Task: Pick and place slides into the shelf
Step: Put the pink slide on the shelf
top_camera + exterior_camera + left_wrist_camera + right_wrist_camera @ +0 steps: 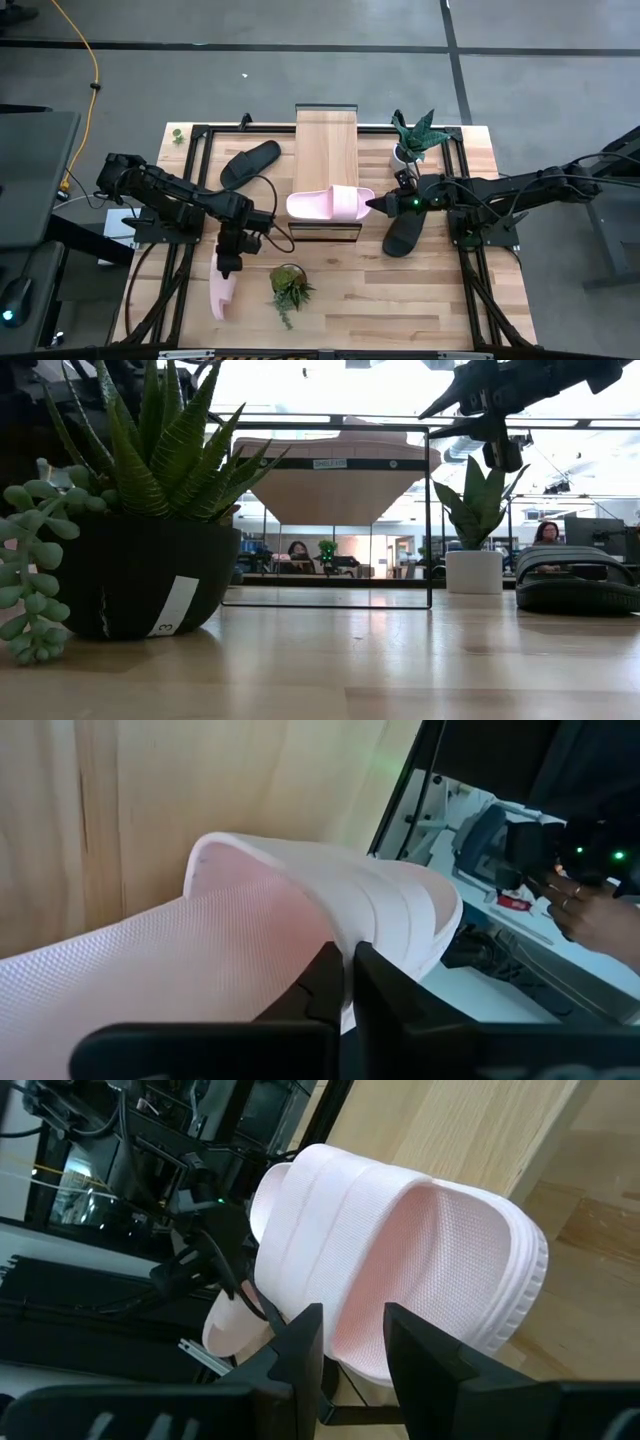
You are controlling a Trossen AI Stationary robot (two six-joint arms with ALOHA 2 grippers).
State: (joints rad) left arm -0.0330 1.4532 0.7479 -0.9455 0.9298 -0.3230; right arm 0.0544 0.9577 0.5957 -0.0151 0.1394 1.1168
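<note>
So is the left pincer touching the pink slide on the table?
Touching. In the left wrist view the left pincer has its fingers shut tight against the pink slide, with no gap between them and the strap.

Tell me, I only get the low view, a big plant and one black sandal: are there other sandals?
Observer: Yes, a pink slide lies across the shelf's near end, with the right gripper at its end.
Operator: Is the other arm busy?
Observer: The left gripper is shut on a second pink slide on the table, beside the succulent.
Operator: Any more black ones?
Observer: Another black slide lies on the table, left of the shelf.
</note>
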